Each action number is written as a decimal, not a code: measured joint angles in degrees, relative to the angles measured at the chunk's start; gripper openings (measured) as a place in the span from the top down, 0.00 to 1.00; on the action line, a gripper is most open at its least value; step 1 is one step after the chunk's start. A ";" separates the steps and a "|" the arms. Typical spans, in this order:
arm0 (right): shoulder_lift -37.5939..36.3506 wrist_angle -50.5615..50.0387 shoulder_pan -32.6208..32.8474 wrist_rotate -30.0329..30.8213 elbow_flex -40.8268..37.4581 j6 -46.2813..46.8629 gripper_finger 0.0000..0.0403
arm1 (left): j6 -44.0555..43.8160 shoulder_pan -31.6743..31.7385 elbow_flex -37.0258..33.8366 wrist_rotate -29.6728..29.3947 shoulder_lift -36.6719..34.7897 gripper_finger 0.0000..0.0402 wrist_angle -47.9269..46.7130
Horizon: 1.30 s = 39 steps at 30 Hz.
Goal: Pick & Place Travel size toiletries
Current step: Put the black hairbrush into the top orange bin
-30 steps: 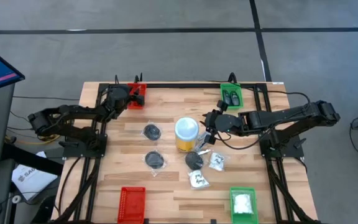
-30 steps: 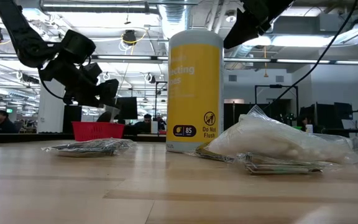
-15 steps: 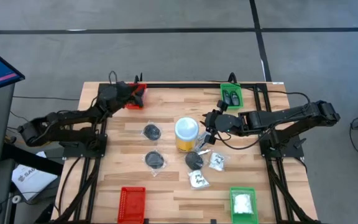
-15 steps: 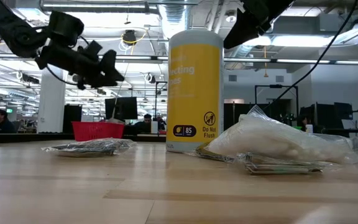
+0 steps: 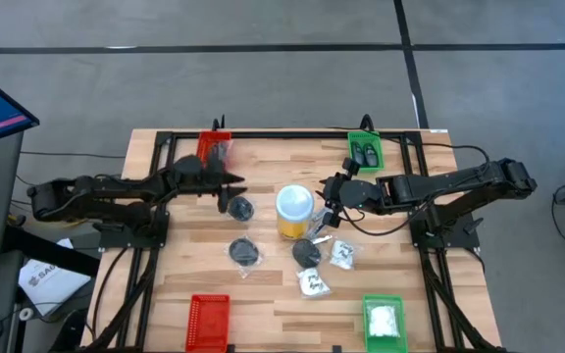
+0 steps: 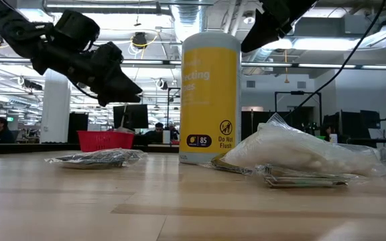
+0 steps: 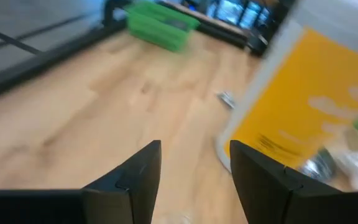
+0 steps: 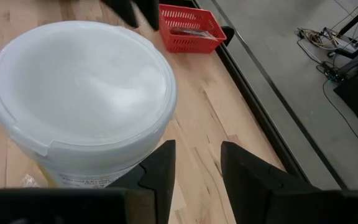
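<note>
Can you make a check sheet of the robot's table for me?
Surface: wooden table, bare between the items.
Job's things: black round packets; clear packets; dark bottles in the far green tray; white packet in the near green tray; far red tray.
Clutter: yellow jar, upright; near red tray.
Grippers: left gripper open, empty, beside a round packet; right gripper open, empty, next to the jar.
Cables: black ones off the table's right side.
Surroundings: grey floor, paper lying on it.
</note>
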 joint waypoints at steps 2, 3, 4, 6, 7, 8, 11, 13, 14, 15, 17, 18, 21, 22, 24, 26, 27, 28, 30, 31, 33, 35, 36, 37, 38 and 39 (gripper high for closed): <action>0.00 0.00 0.00 0.00 0.02 0.00 0.71 | 0.03 -1.70 0.00 -0.01 0.00 0.55 -1.26; 0.00 0.00 0.00 0.00 0.02 0.00 0.71 | 0.06 -2.46 0.00 -0.20 0.00 0.55 -2.17; 0.00 0.00 0.00 0.00 0.02 0.08 0.71 | 0.06 -3.14 0.00 -0.60 0.14 0.55 -2.99; 0.00 0.01 0.00 -0.02 0.00 0.49 0.71 | 0.06 -4.21 0.00 -2.36 0.28 0.55 -5.05; 0.00 0.02 0.00 -0.02 0.02 0.60 0.71 | 0.06 -4.62 0.00 -3.49 0.28 0.55 -6.02; 0.00 0.03 0.00 -0.02 0.01 0.61 0.71 | 0.06 -5.00 0.00 -4.76 0.43 0.55 -6.72; 0.00 0.04 0.00 -0.02 0.02 0.61 0.71 | -0.12 -5.90 -0.05 -8.15 1.37 0.55 -8.40; 0.00 0.04 0.00 -0.03 0.01 0.60 0.71 | -0.15 -6.37 -0.04 -9.22 2.47 0.55 -8.24; 0.00 0.04 0.00 -0.02 0.01 0.61 0.71 | -0.14 -6.48 -0.04 -9.55 3.09 0.55 -8.31; 0.00 0.04 0.00 -0.04 0.00 0.61 0.71 | -0.24 -6.56 -0.04 -9.80 3.83 0.55 -8.41; 0.00 0.04 0.00 -0.04 0.00 0.59 0.71 | -0.51 -6.56 -0.04 -10.52 5.32 0.55 -8.25; 0.00 0.04 0.00 -0.07 0.00 0.59 0.71 | -0.55 -6.56 -0.04 -11.25 6.19 0.55 -8.32; 0.00 0.04 0.00 -0.10 0.00 0.59 0.71 | -0.55 -6.56 -0.05 -14.23 8.53 0.55 -8.33; 0.00 0.04 0.00 -0.11 0.00 0.59 0.71 | -0.55 -6.56 -0.04 -15.29 9.18 0.55 -8.24; 0.00 0.04 0.00 -0.11 0.01 0.59 0.71 | -0.57 -6.56 -0.04 -17.00 10.19 0.55 -8.28; 0.00 0.05 0.00 -0.11 0.00 0.57 0.71 | -0.57 -6.56 -0.04 -18.31 10.96 0.55 -8.16; 0.00 0.07 0.00 -0.11 0.00 0.57 0.71 | -0.59 -6.56 -0.04 -18.93 11.25 0.55 -8.19; 0.00 0.07 0.00 -0.11 0.00 0.57 0.71 | -0.87 -6.56 -0.04 -19.62 11.45 0.55 -8.19; 0.00 0.07 0.00 -0.11 0.00 0.57 0.71 | -1.65 -6.56 -0.04 -20.91 11.52 0.55 -8.17; 0.00 0.09 0.00 -0.11 0.00 0.57 0.71 | -1.87 -6.56 -0.04 -21.48 11.52 0.55 -8.15; 0.00 0.07 0.00 -0.11 0.00 0.59 0.71 | -2.07 -6.56 -0.04 -22.02 11.52 0.55 -8.15; 0.00 0.09 0.00 -0.11 0.00 0.59 0.71 | -2.08 -6.56 -0.04 -22.37 11.52 0.55 -8.16; 0.00 0.07 0.00 -0.11 0.00 0.59 0.71 | -2.10 -6.56 -0.04 -22.38 11.52 0.55 -8.15; 0.00 0.08 0.00 -0.11 0.00 0.58 0.71 | -2.21 -6.56 -0.04 -22.38 11.52 0.55 -8.19; 0.00 0.09 0.00 -0.11 0.00 0.57 0.71 | -2.36 -6.56 -0.04 -22.37 11.52 0.55 -8.22; 0.00 0.09 0.00 -0.10 0.00 0.57 0.71 | -2.64 -6.56 -0.04 -22.37 11.52 0.55 -8.26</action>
